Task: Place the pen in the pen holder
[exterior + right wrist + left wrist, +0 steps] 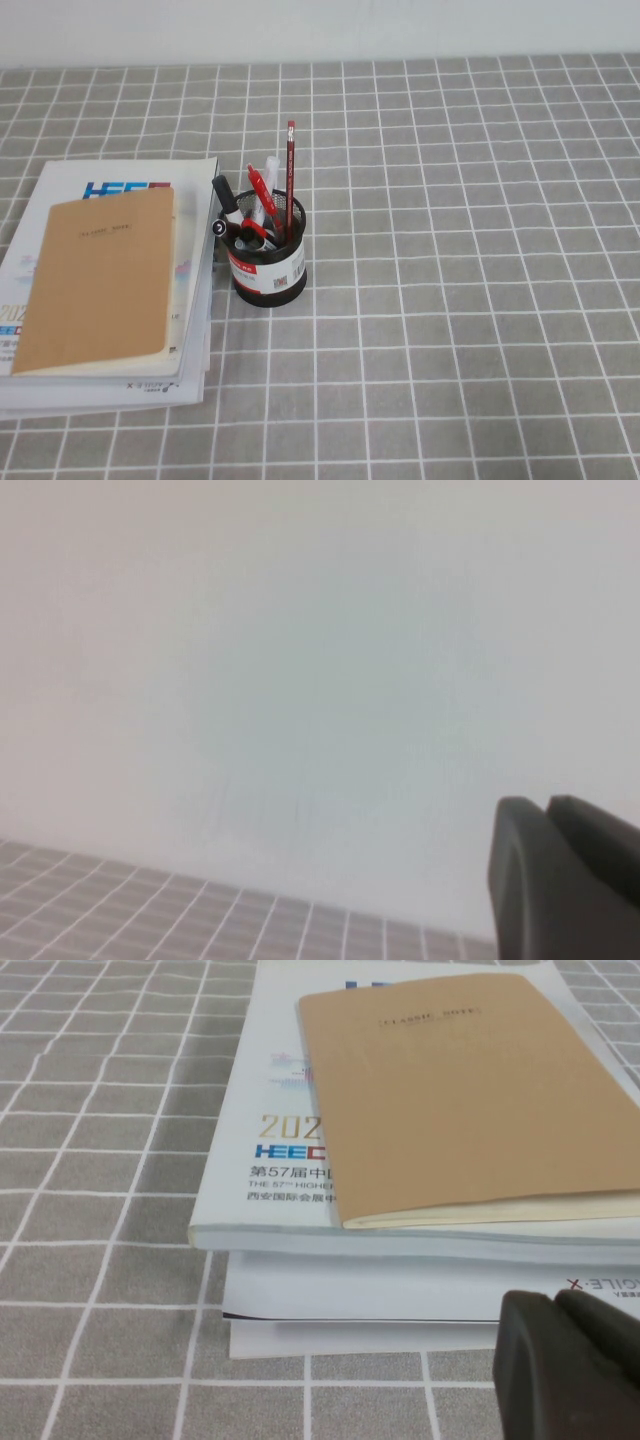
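Note:
The pen holder (268, 268), a black mesh cup with a white and red label, stands on the checked cloth right of a stack of books. The pen (226, 195) stands in it, its black cap leaning out over the left rim. A red pen (262, 190) and a thin dark-red pencil (291, 160) stand in it too. Neither arm shows in the high view. My left gripper (556, 1300) is shut and empty, low at the near edge of the book stack. My right gripper (549, 805) is shut and empty, raised and facing the white wall.
A stack of white books (190, 300) topped by a tan notebook (100, 280) lies left of the holder; it also shows in the left wrist view (440, 1110). The grey checked tablecloth (470, 300) covers the table up to the white wall.

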`<state>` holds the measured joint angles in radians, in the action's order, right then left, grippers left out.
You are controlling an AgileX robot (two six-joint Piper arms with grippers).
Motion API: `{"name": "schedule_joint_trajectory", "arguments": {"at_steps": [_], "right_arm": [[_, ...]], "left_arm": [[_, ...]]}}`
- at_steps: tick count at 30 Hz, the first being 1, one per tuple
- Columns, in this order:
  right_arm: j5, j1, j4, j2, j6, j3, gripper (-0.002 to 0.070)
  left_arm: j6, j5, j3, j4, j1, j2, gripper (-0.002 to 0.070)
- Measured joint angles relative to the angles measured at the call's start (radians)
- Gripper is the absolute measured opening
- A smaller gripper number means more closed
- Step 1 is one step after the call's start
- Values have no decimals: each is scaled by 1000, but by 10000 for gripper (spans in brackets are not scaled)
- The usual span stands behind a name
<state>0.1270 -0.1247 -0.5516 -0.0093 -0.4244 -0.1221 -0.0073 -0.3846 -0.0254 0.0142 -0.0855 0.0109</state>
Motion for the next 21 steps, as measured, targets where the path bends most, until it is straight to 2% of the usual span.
{"name": "schedule_joint_trajectory", "arguments": {"at_steps": [12,13,18,21], "right_arm": [[-2,5,257,-2,69,139,-13],[-10,5,308,-2,116,142,-13],[-117,5,875,-4,653,149,-13],[-209,18,940,-4,758,149,-13]], "left_arm": [[0,0,0,0,0,0,-5],[0,0,0,0,0,0,-5],[0,0,0,0,0,0,-5],[0,0,0,0,0,0,-5]]}}
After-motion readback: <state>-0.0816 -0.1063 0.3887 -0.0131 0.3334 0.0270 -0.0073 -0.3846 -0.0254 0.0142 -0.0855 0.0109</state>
